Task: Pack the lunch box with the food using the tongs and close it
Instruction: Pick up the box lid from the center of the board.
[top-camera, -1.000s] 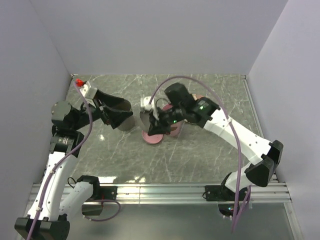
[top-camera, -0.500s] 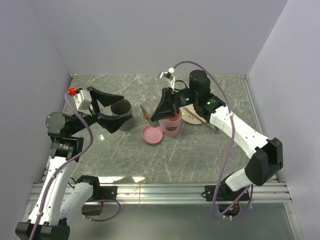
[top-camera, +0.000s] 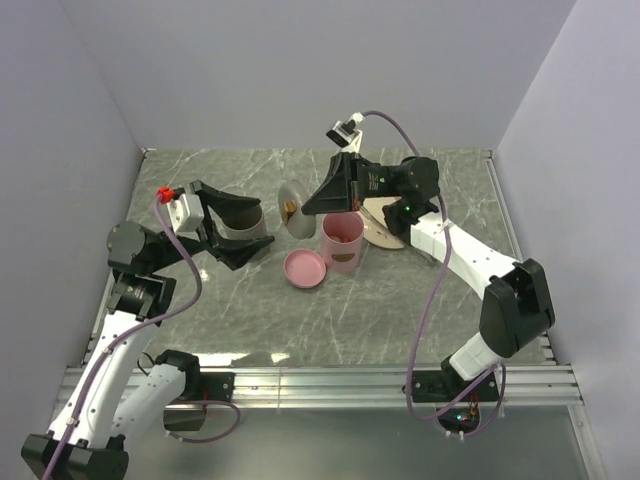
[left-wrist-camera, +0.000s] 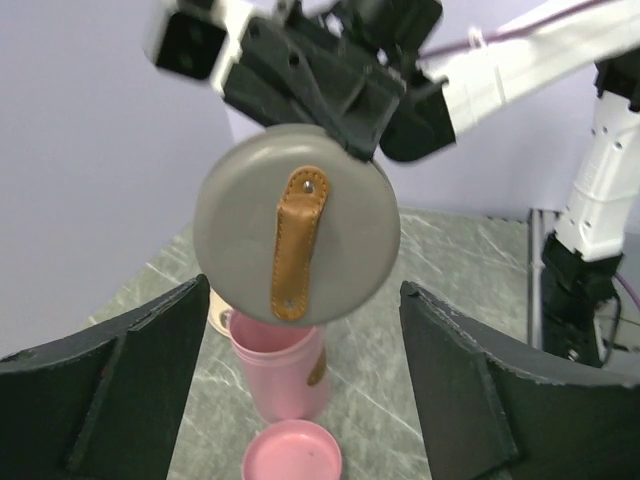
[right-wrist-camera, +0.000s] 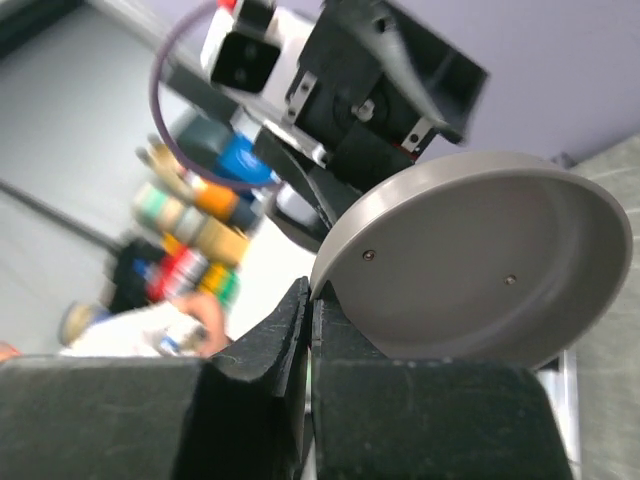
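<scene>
Pinching the grey lid (left-wrist-camera: 297, 237) by its rim, the right gripper (right-wrist-camera: 310, 300) hangs it on edge high above the table, strap upright, facing the wide-open left gripper (left-wrist-camera: 300, 295).

Lid goes up
The right gripper (top-camera: 307, 207) has lifted the grey lid (top-camera: 292, 210) higher into the air.

pale lavender walls (top-camera: 300, 70) enclose a grey-green marbled tabletop (top-camera: 400, 310) fronted by a metal rail (top-camera: 320, 380).
</scene>
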